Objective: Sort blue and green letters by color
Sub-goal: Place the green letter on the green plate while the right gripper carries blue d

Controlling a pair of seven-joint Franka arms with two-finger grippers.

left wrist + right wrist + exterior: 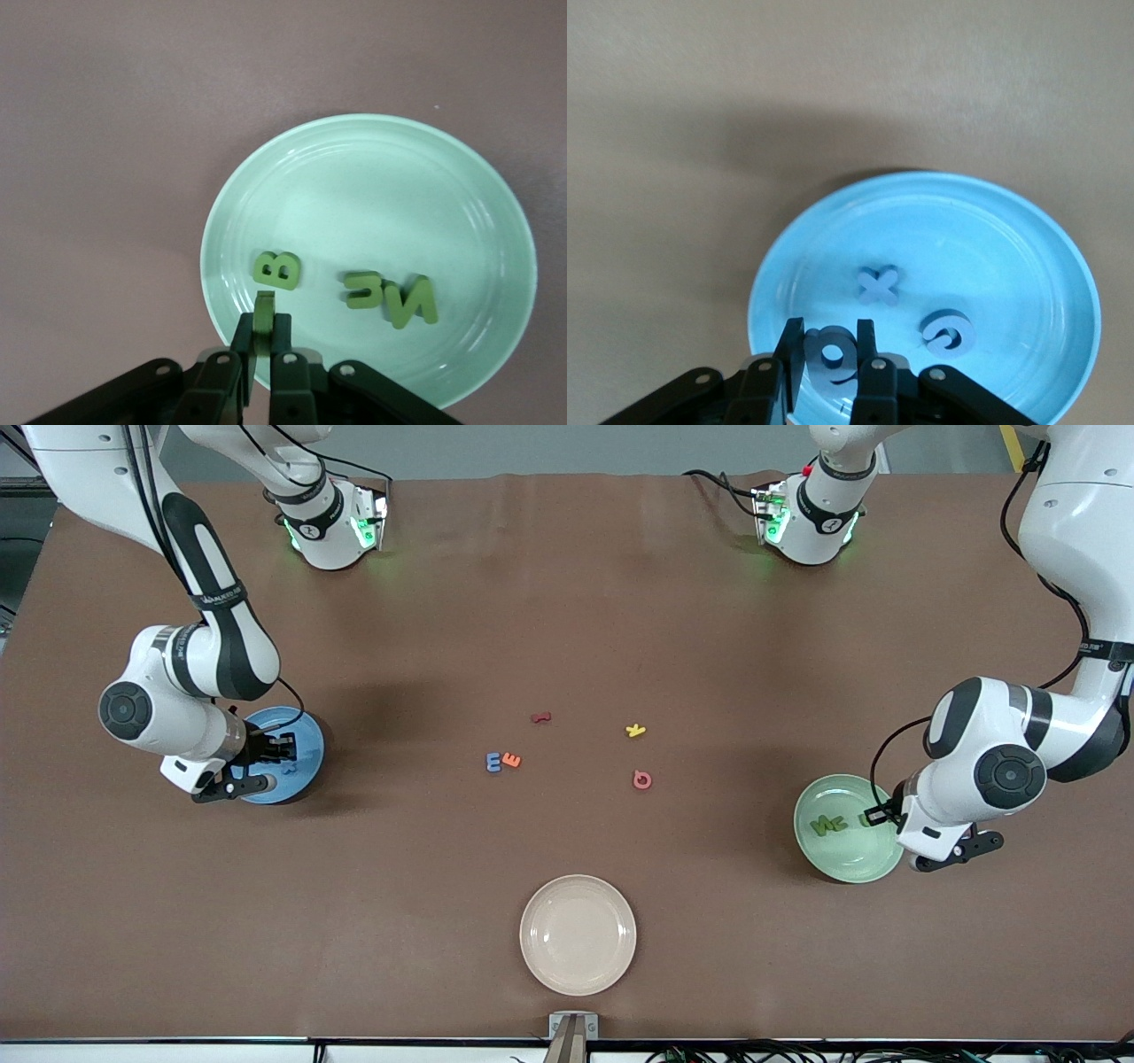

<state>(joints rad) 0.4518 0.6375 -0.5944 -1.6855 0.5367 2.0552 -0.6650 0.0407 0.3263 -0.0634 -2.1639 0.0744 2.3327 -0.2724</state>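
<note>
Nearest the front camera lay an empty cream plate [578,934]. Farther off than it, mid-table, sat the blue E [493,762], touching an orange E [511,760]. Right gripper [830,356], over the blue plate [1028,239], pinched a blue letter [831,359]; left gripper [264,329], over the green plate [372,168], pinched a green piece [265,312]. Only the wrist views revealed these grips. Judged nearer: the left arm.

My table [567,602] has a brown cover that looks soft and dull, like cloth or paper. The green plate [443,177], blue plate [992,230] and cream plate [578,934] are smooth and shiny. My little green letters [403,299] and blue letters [879,285] look dull, maybe foam.
</note>
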